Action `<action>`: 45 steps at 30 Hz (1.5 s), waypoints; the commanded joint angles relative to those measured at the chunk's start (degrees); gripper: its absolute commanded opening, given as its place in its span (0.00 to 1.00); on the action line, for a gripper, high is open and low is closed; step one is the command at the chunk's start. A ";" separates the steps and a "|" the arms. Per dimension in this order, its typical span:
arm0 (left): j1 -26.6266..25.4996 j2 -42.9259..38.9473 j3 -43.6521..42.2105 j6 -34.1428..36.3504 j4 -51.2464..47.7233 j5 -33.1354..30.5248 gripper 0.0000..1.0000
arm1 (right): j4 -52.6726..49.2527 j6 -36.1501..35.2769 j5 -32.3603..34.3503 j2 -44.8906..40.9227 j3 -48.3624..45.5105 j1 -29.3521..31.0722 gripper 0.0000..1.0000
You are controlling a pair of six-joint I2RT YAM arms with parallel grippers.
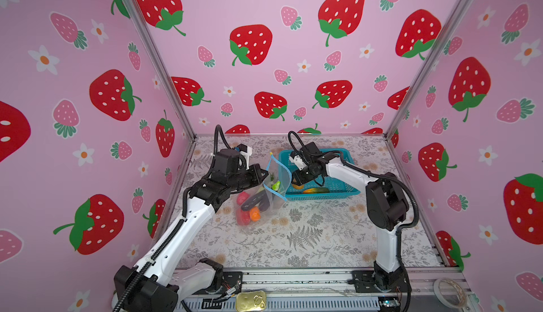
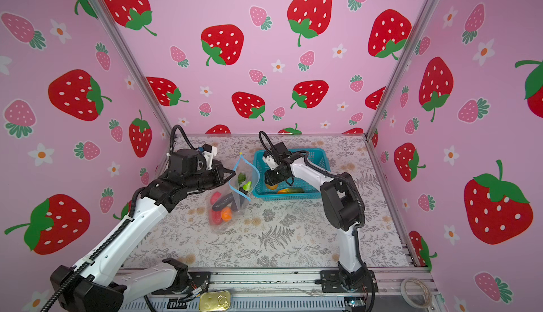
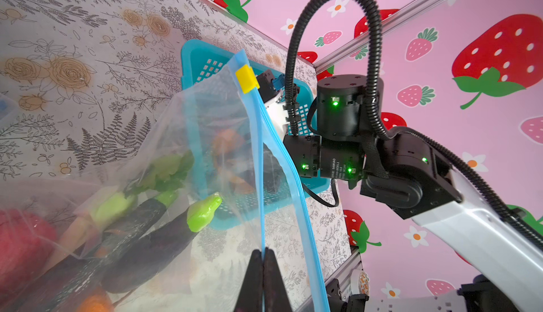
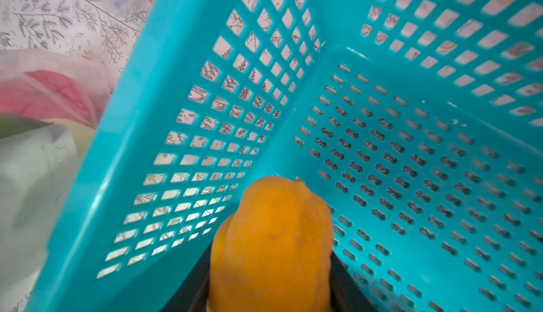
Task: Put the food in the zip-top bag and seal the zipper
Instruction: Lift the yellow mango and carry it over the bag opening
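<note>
Left hand (image 1: 266, 174) clamped on the zip-top bag (image 1: 271, 206) at its zipper (image 3: 259, 163), holding the mouth raised and open above the table (image 1: 308, 237); red, dark and orange food (image 1: 253, 202) lies inside. Right hand (image 1: 297, 184), low in the teal basket (image 1: 338, 193), grips a yellow-orange piece (image 4: 270, 246); a green-orange cucumber (image 1: 316, 190) lies just beside it

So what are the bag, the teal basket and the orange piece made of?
Bag: thin clear plastic film, glossy, crinkled and see-through. Basket: rigid moulded plastic, shiny teal, gridded holes. Orange piece: probably soft rubber or foam, matte, wrinkled skin; can't tell which.
</note>
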 commanded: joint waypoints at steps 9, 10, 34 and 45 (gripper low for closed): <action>0.34 -0.25 0.72 0.36 -0.28 0.18 0.00 | 0.40 0.63 -1.28 -7.96 -2.21 -1.35 0.48; 0.30 -0.33 0.72 0.36 -0.30 0.09 0.00 | 0.25 0.62 -1.44 -8.66 -2.21 -1.37 0.48; 0.27 -0.93 2.06 0.01 -0.79 0.51 0.00 | -6.01 -1.46 0.37 -24.10 7.67 8.19 0.48; 0.35 -1.54 3.07 0.18 -1.55 0.26 0.00 | -8.21 -2.53 1.71 -18.11 12.01 13.68 0.48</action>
